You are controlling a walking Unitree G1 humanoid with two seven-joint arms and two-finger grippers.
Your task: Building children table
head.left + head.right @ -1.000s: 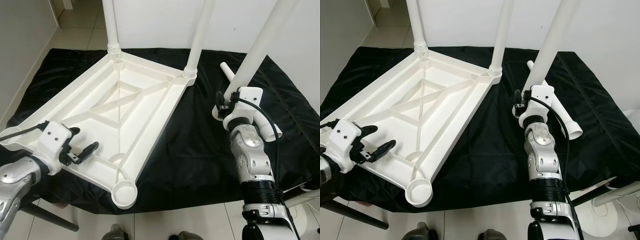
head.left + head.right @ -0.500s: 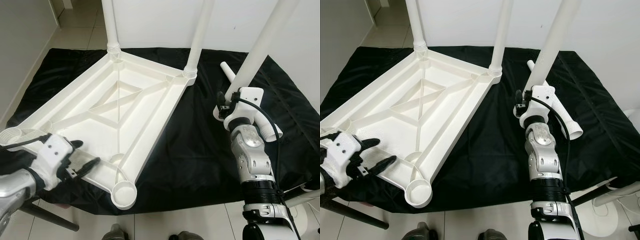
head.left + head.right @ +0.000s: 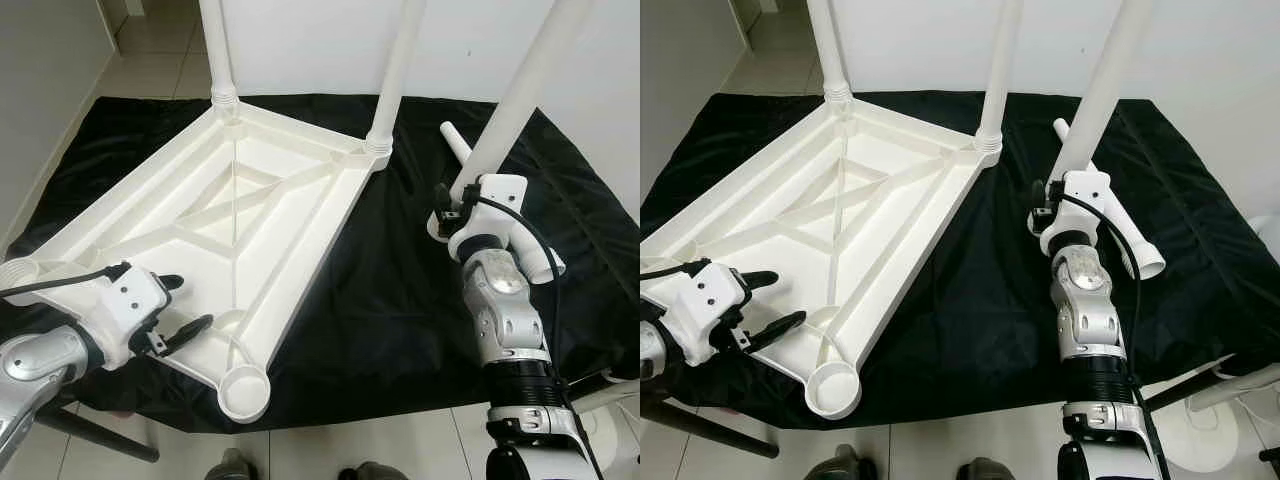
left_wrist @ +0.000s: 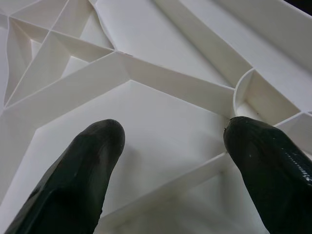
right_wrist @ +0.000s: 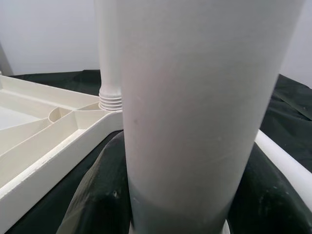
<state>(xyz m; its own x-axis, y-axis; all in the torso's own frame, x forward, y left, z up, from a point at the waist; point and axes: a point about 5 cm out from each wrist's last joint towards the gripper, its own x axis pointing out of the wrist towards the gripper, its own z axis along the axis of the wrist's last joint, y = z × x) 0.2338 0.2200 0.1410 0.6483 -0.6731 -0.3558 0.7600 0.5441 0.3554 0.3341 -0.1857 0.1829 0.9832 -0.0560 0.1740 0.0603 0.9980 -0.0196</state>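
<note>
The white plastic tabletop (image 3: 240,210) lies upside down on a black cloth. Two white legs (image 3: 218,50) (image 3: 398,70) stand screwed into its far corners. The near corner socket (image 3: 245,388) and the left corner socket (image 3: 15,270) hold nothing. My left gripper (image 3: 190,302) is open just above the tabletop's near edge, its fingertips (image 4: 92,146) over the ribbed underside, close to the near socket. My right gripper (image 3: 452,215) is shut on a third leg (image 3: 525,90), held upright over the cloth to the right of the tabletop. A fourth leg (image 3: 455,140) lies on the cloth behind it.
The black cloth (image 3: 400,300) covers a low platform whose front edge runs just before me. A white wall rises close behind the table. Tiled floor (image 3: 150,50) shows at the far left, and a white stand base (image 3: 1230,400) sits at the lower right.
My left gripper has shifted a little to the right along the tabletop's near edge, still open. The right arm and its leg have stayed put.
</note>
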